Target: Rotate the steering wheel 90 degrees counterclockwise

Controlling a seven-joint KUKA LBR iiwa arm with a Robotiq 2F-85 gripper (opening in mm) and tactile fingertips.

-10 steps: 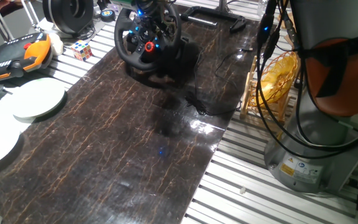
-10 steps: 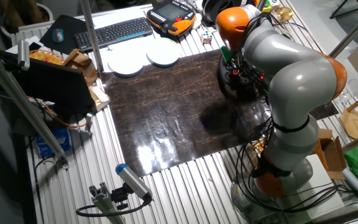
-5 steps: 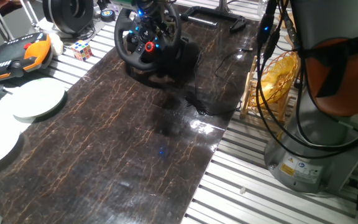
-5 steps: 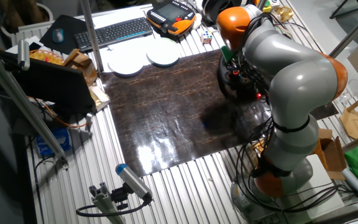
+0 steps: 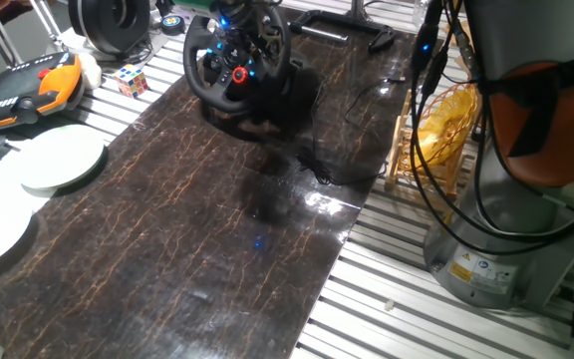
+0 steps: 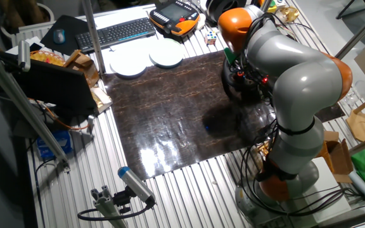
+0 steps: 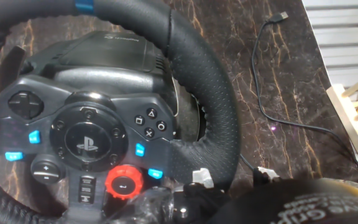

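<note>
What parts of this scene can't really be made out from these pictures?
- Gripper: in the hand view only dark blurred shapes at the bottom edge; open or shut, gripping or not, cannot be told.
- Steering wheel: its left and lower rim are cut off by the hand view's edges.
- In the other fixed view the arm hides most of the wheel.
- The cube is too small to read.

PlayStation logo on steering wheel (image 7: 98, 140) hub, shape-symbol buttons beside it

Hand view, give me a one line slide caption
Close-up of the steering wheel hub with its red dial and blue-lit buttons, a loose USB cable on the dark marble tabletop.
</note>
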